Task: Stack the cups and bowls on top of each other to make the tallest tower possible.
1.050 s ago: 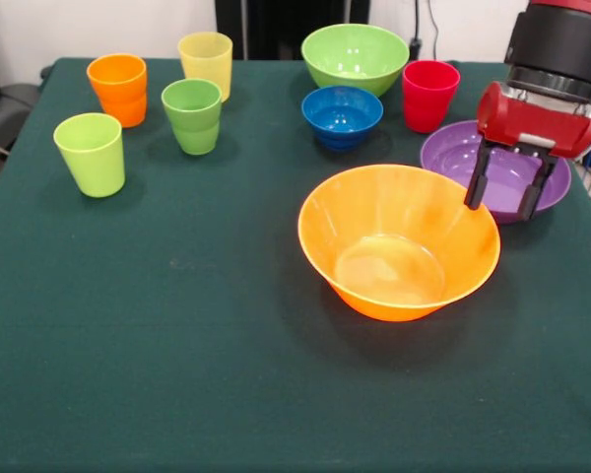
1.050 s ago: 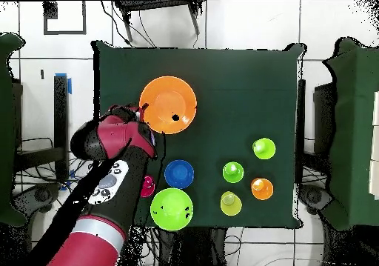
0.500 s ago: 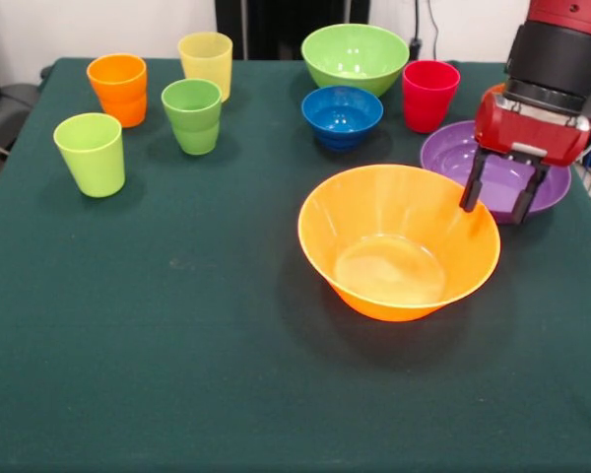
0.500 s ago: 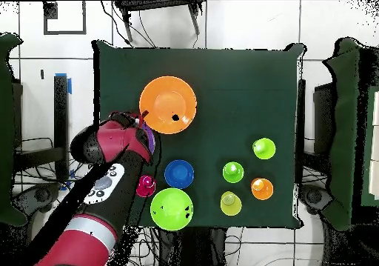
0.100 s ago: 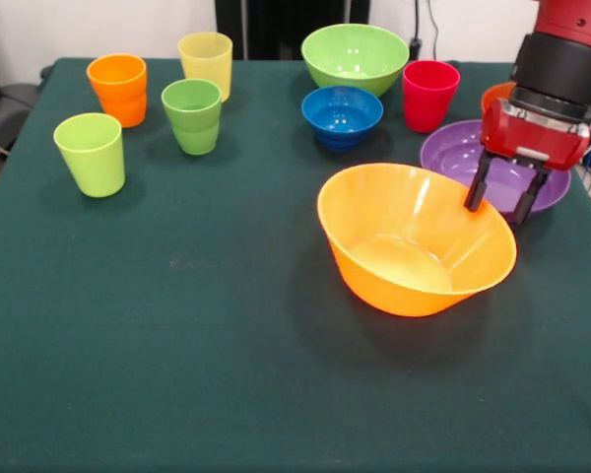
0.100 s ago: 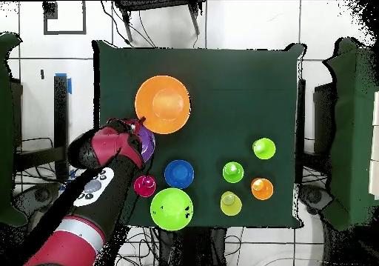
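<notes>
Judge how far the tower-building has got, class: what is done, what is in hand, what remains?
Done: nothing is stacked; every cup and bowl stands apart on the table. In hand: the gripper straddles the rim of the large orange bowl, which sits tilted beside the purple bowl. Left: all the stacking, including the green bowl, blue bowl and red cup.

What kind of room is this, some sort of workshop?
Probably a robotics lab. A red robot arm's end effector works over a green-clothed table set with plastic cups and bowls, and the overhead view shows cables on a tiled floor.
</notes>
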You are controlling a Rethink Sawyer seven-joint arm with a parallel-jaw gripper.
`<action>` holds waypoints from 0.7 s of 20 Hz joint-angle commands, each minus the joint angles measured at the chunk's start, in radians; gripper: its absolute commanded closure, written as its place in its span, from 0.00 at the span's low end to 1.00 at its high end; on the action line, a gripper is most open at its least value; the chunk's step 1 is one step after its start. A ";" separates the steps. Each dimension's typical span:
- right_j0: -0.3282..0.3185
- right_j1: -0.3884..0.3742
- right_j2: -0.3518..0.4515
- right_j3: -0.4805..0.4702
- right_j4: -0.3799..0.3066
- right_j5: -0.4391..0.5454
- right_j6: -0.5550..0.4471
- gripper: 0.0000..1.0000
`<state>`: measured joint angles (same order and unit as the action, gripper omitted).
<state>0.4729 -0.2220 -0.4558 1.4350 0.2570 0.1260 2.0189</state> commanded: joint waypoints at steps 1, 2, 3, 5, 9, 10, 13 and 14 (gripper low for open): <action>0.018 0.089 0.021 -0.031 0.040 -0.032 0.192 0.00; 0.019 0.096 0.014 -0.036 0.041 -0.042 0.188 0.00; 0.020 0.103 0.006 -0.042 0.042 -0.051 0.184 0.00; 0.027 0.117 -0.014 -0.051 0.047 -0.067 0.180 0.00; 0.038 0.126 -0.042 -0.054 0.047 -0.075 0.169 0.00; 0.041 0.129 -0.048 -0.055 0.048 -0.077 0.169 0.00; 0.053 0.141 -0.069 -0.064 0.054 -0.079 0.169 1.00; 0.049 0.136 -0.063 -0.063 0.049 -0.076 0.164 1.00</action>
<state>0.5116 -0.1362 -0.5606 1.4177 0.2772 0.0832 2.0189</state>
